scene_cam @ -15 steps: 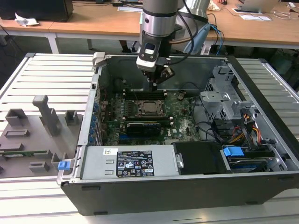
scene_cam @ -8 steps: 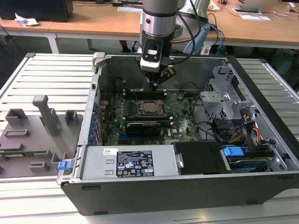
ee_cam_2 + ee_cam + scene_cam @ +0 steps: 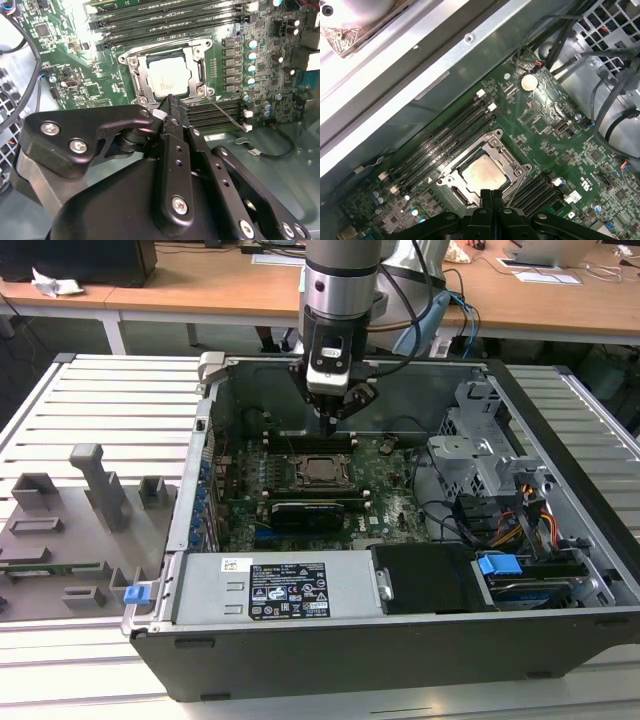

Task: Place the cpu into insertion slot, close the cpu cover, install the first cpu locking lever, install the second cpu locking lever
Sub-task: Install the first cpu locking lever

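Note:
The cpu [image 3: 169,80] lies flat in the insertion slot [image 3: 131,56] on the green motherboard, its silvery top showing in both wrist views [image 3: 482,175]. The cpu cover [image 3: 138,80] lies down around the chip as a metal frame [image 3: 506,159]. A thin locking lever [image 3: 227,114] sticks out loose from one corner of the socket. My gripper [image 3: 167,103] hangs just above the socket's edge with its fingers pressed together on nothing [image 3: 492,194]. In the exterior view the gripper [image 3: 330,422] hovers over the socket [image 3: 322,471] inside the open computer case.
Long black memory slots [image 3: 442,137] flank the socket on both sides [image 3: 215,112]. A black card [image 3: 315,512] sits below the socket. Drive cages and cables [image 3: 490,455] fill the case on the exterior view's right. A grey fixture tray [image 3: 70,530] lies outside on the exterior view's left.

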You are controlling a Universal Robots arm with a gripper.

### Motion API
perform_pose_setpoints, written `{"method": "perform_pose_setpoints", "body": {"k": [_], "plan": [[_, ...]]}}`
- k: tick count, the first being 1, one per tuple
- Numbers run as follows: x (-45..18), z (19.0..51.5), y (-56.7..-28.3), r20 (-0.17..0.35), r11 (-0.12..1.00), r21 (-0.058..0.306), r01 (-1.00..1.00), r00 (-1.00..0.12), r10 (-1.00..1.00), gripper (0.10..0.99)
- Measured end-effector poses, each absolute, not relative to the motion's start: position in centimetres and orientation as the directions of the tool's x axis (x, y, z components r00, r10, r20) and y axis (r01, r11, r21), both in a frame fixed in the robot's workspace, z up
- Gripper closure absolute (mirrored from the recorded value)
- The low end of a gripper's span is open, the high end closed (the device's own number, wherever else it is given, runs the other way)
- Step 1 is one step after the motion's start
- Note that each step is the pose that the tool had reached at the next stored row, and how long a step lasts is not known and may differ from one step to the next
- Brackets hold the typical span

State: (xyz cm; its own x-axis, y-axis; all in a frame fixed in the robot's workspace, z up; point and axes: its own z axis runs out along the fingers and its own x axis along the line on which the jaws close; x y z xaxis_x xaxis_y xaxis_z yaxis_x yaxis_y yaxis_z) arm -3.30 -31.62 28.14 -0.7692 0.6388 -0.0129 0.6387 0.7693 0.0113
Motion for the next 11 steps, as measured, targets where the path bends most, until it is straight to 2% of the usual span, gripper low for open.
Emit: {"method": "perform_pose_setpoints", "body": {"k": [11], "plan": [[-3.30,28.14,-31.62,-0.013,0.869,0.011,0.495,-0.869,0.495,0.980]]}}
